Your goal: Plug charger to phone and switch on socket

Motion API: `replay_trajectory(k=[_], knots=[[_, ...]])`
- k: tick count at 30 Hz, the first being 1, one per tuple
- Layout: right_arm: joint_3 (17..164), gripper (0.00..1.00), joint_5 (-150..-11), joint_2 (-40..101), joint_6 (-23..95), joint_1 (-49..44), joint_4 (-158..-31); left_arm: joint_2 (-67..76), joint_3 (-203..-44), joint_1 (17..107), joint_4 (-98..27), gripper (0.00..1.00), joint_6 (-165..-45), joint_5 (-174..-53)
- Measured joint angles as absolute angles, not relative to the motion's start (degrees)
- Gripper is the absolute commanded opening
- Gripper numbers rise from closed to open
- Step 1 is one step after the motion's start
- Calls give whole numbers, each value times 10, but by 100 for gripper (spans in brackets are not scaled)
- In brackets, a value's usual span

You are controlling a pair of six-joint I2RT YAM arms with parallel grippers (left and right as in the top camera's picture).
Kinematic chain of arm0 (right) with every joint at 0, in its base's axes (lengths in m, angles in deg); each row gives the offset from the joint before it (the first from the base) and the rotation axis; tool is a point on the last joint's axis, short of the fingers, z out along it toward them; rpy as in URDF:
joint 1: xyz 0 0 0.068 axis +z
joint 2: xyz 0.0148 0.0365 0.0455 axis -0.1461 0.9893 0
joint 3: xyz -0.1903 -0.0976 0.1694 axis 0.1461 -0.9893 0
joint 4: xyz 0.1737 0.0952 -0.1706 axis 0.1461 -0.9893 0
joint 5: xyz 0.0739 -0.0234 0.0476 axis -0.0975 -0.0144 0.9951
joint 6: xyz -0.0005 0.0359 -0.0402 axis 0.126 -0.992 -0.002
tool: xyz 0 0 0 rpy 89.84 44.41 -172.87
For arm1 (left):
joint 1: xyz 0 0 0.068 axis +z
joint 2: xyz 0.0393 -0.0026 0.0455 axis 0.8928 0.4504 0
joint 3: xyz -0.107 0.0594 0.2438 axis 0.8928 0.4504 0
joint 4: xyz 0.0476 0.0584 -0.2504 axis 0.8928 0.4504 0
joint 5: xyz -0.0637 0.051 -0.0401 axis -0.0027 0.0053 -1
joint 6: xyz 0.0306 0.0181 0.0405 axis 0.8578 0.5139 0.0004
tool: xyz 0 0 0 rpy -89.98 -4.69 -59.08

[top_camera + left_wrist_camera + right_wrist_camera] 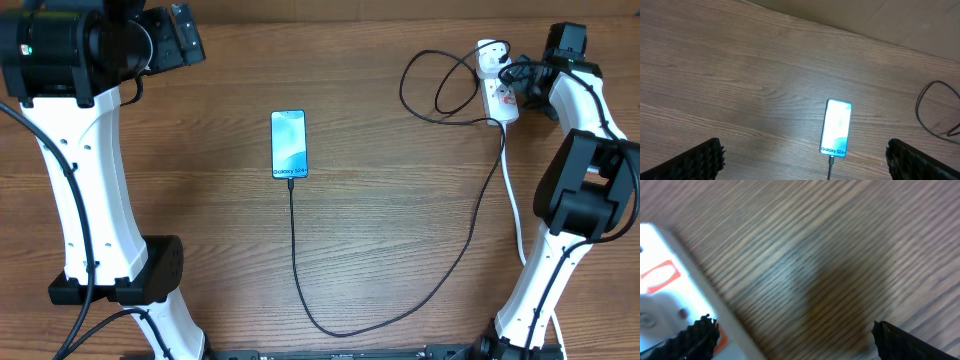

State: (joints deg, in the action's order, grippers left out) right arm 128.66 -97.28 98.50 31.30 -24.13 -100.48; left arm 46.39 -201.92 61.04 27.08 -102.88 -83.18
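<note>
The phone (289, 143) lies flat mid-table with its teal screen lit. It also shows in the left wrist view (836, 128). The charger's black cable (293, 250) is plugged into the phone's bottom edge (830, 162), loops along the front and runs up to the white socket strip (501, 98) at the back right. A white adapter (488, 52) sits at the strip's far end. My right gripper (524, 80) is open right beside the strip; one finger is over the strip's edge (675, 305) near a red switch (659, 275). My left gripper (805, 165) is open and empty, high above the table at the back left.
The strip's white cord (516, 215) runs down the right side next to my right arm's base. Loops of black cable (440, 85) lie left of the strip and also show at the right edge of the left wrist view (935, 112).
</note>
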Motion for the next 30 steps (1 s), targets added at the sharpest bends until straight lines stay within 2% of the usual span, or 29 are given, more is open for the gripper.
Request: replay_trajectory(k=[10, 20, 30], knots=[[1288, 100, -988, 995, 310, -248, -1007, 464, -2019, 610, 271, 100, -1029, -832], [1341, 100, -992, 1011, 332, -248, -1066, 464, -2019, 610, 271, 100, -1029, -832], [1348, 100, -977, 1013, 351, -244, -1049, 464, -2019, 610, 271, 100, -1029, -832]])
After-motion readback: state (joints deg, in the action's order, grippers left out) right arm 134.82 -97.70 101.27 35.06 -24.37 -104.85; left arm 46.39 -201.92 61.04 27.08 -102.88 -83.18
